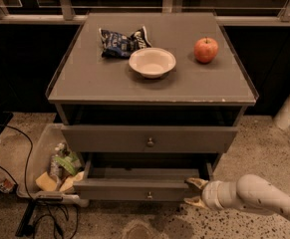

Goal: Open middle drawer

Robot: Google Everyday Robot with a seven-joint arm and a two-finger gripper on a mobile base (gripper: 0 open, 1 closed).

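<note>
middle drawer (119,189) part-out, front running left-right | gripper (194,192) at its right end, fingers (196,183) spread | knob (148,195) lies to its left

Claw (194,192) low at right, spread apart

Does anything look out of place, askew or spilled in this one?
Nothing is spilled or damaged. One oddity: the gripper sits at the right end of the middle drawer, fingers spread, not at its knob. The drawer is partly pulled out. A bin of clutter stands on the floor left of the cabinet.
</note>
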